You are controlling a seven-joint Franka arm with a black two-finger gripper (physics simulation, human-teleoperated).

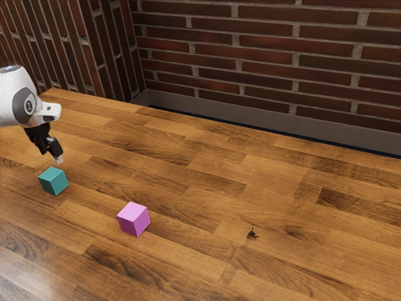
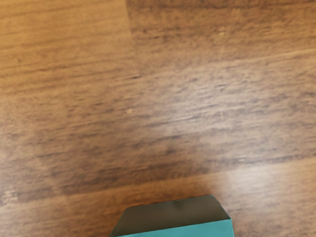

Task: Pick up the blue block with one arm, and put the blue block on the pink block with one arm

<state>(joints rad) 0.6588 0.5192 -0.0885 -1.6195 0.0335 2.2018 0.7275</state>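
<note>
Blue block: the blue block [image 1: 53, 180], which looks teal here, rests on the wooden surface [image 1: 250, 169] near the exterior view's left edge. It is not yet lifted.
Pink block: the pink block [image 1: 133, 219] rests on the same surface, well apart from the blue block, toward the exterior view's right and nearer to the camera.
Key relation: the blue block lies just under the end effector [image 1: 56, 157], with a clear gap between them. In the wrist view the blue block [image 2: 173, 222] is just under my hand.
Block shape: it is a cube, so I see no long axis to respect.
End effector state: I cannot tell if it is spread or pressed together. It holds nothing.
Arm pose: the arm comes in from the exterior view's left, with the hand pointing down, tilted a little.
Next move, my judgement: go almost straight down.
</note>
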